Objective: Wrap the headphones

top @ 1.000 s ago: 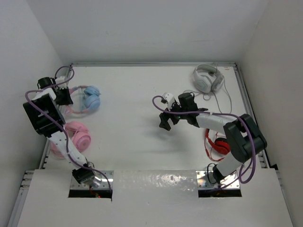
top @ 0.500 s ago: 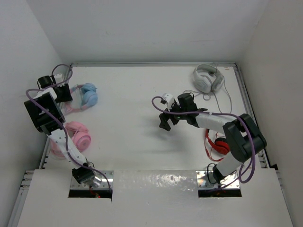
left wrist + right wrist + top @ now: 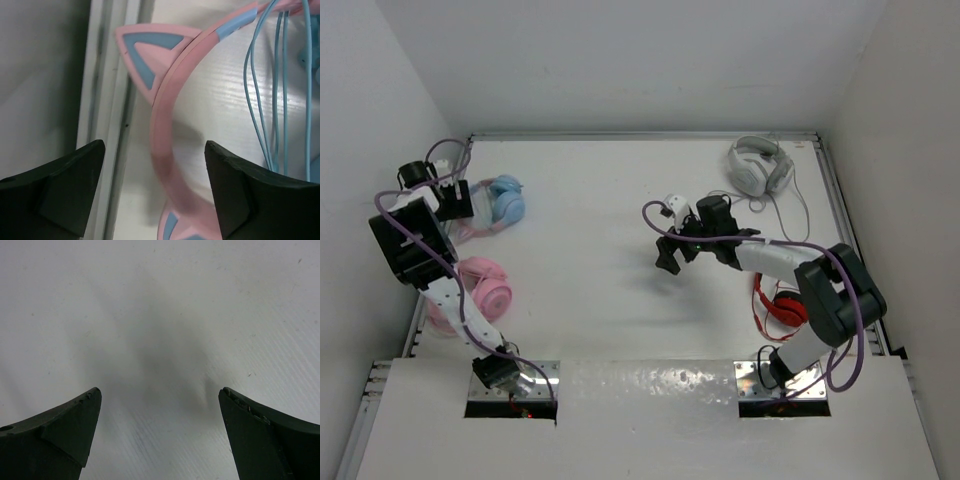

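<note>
The headphones [image 3: 500, 203] lie in the counter's [image 3: 600, 200] far-left corner, just under the left tool [image 3: 455, 200]. Its 2 fingers are spread and straddle the pink headband [image 3: 162, 115], which runs lengthwise between them. The right tool [image 3: 670, 252], spread and empty, hangs well apart, so the left arm is nearer.

White tabletop [image 3: 600, 190], walled at left, right and far sides. At far left, headphones [image 3: 507, 200] with blue cups and pink cat-ear band, flat beside the left edge, thin blue cable [image 3: 277, 90] loose alongside. Near left, pink pair [image 3: 485, 283]. Far right, white pair [image 3: 758, 167]. Near right, red pair [image 3: 785, 310].
</note>
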{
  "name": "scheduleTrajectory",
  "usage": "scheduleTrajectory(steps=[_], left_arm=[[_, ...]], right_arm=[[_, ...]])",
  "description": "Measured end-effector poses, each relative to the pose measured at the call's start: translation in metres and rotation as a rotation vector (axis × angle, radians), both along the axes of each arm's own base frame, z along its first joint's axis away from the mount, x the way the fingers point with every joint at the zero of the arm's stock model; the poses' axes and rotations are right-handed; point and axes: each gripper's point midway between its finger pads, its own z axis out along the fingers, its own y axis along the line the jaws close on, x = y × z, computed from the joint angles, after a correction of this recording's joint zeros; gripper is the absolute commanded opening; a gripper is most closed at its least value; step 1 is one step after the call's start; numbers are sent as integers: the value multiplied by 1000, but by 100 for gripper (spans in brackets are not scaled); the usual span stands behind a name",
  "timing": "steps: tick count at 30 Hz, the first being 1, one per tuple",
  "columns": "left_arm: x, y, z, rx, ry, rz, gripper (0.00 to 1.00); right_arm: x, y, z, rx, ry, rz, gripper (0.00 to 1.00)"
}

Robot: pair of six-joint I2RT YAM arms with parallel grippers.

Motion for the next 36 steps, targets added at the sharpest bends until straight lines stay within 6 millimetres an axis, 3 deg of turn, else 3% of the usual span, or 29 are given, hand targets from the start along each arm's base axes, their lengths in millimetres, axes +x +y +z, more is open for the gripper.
scheduleTrajectory(steps=[4,8,10,12,13,14,15,18,20,24,26,28,30,33,36], left_arm=[[-8,2,24,34,-2,19,99],[-9,6,71,96,-69,30,100],[-11,7,96,130,-105,34,99],[-14,6,120,158,-145,33,81],[-18,1,130,161,-164,19,76],[-20,-5,137,155,-178,3,72],[-24,-14,144,145,-193,-20,72],[-38,-49,162,121,-226,-90,73],[-42,-82,173,127,-247,-158,75],[-41,-198,193,105,-301,-453,77],[-46,-244,197,62,-316,-588,77],[-52,-256,194,34,-308,-625,78],[-56,-256,185,17,-285,-623,78],[-67,-261,167,-12,-232,-631,78],[-81,-281,146,-43,-177,-683,78]], right_arm=[[8,-5,16,12,-26,-79,99],[24,-27,46,-19,-109,-255,99],[32,-45,65,-41,-155,-353,63],[40,-68,85,-51,-180,-458,30],[45,-84,94,-47,-181,-532,31],[49,-98,99,-45,-182,-589,39],[52,-112,102,-40,-177,-651,70],[56,-159,100,-26,-140,-840,87],[53,-185,89,-26,-108,-951,89],[39,-222,59,-35,-30,-1118,90],[30,-232,46,-48,2,-1167,90],[23,-236,35,-63,26,-1184,99],[20,-235,33,-61,34,-1174,99],[20,-230,40,-30,23,-1152,99],[20,-227,49,24,2,-1160,99]])
